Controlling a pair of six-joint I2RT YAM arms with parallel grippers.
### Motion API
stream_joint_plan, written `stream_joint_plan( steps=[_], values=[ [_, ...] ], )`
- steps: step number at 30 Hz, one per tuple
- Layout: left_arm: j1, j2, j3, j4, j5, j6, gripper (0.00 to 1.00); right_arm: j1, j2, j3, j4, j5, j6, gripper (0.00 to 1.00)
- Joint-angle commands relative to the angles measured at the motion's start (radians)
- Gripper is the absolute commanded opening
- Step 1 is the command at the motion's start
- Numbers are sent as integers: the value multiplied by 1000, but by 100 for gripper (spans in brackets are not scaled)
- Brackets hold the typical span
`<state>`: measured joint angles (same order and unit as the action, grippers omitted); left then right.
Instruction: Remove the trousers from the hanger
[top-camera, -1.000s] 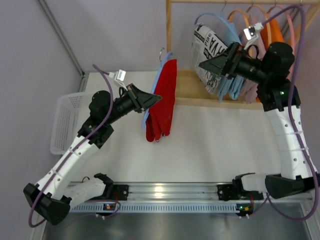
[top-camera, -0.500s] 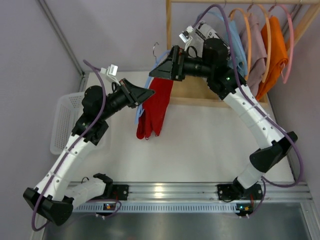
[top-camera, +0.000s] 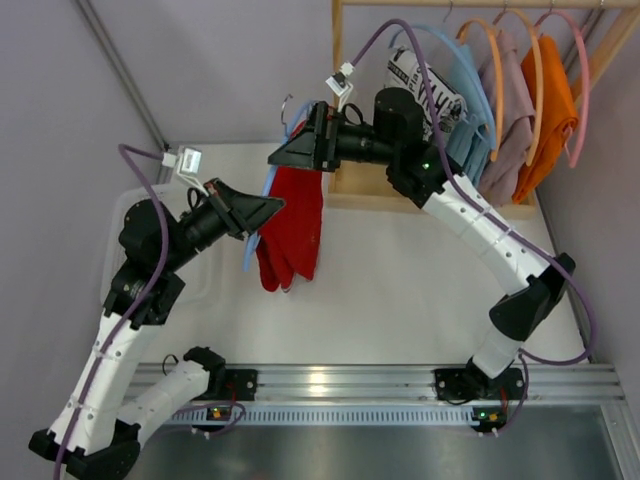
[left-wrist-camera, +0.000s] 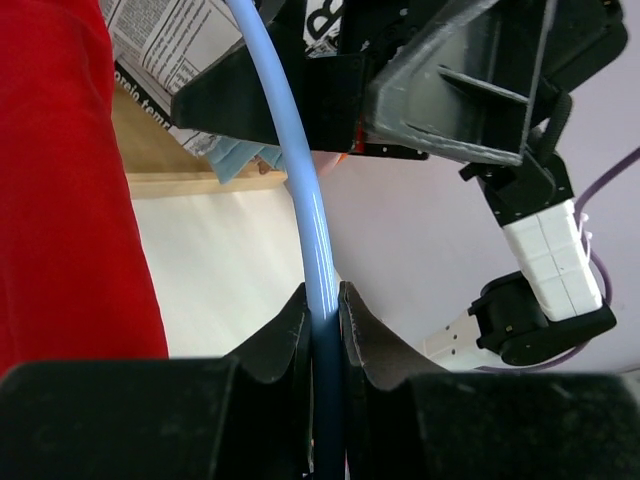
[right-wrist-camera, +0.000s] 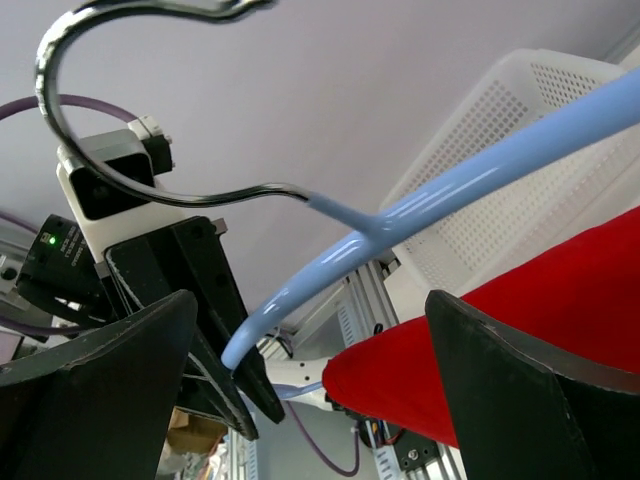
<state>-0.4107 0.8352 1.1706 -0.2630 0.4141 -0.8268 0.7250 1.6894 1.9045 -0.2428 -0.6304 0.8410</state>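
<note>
Left fingers (left-wrist-camera: 285, 335) clamp blue hanger (left-wrist-camera: 300, 150); red trousers (top-camera: 295, 220) hang from it over table (top-camera: 400, 270) | right fingers (right-wrist-camera: 500, 390), spread wide, empty, have swung from rack (top-camera: 338, 60) to trousers' top | pull-off likely next.

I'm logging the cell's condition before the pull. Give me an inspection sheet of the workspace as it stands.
Surface: white table, red cloth hanging above it.
Job's things: red trousers draped on the blue hanger; orange trousers and three more pairs hang on the rack.
Clutter: white basket at the left edge.
Grippers: left gripper shut on the hanger; right gripper open by the hanger's top.
Cables: purple cable looped along each arm.
Surroundings: plain walls; rail at the near edge.
</note>
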Motion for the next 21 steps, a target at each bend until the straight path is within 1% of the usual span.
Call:
stream_joint_plan(
  steps=[1, 7, 10, 11, 13, 14, 16, 17, 20, 21],
  values=[
    [27, -73, 81, 182, -21, 65, 0, 34, 9, 47, 89, 18, -6, 99],
    [55, -105, 37, 192, -46, 54, 0, 83, 114, 192, 111, 18, 0, 100],
    [69, -116, 17, 202, -75, 43, 0, 94, 148, 208, 141, 15, 16, 91],
    [79, -119, -3, 206, -86, 37, 0, 100, 153, 209, 149, 17, 20, 85],
    [92, -125, -28, 244, -90, 17, 0, 112, 170, 209, 169, 6, 21, 77],
    [96, -128, -51, 255, -89, 11, 0, 116, 174, 217, 177, 6, 21, 72],
    [98, -130, -81, 306, -74, -9, 0, 120, 196, 231, 175, 11, 23, 65],
    [96, -131, -89, 311, -74, -14, 0, 120, 202, 247, 177, 17, 17, 59],
    [98, -139, -123, 330, -64, -20, 0, 119, 223, 264, 189, 12, 20, 49],
    [96, -142, -129, 335, -58, -24, 0, 119, 234, 268, 191, 9, 20, 49]
  ],
)
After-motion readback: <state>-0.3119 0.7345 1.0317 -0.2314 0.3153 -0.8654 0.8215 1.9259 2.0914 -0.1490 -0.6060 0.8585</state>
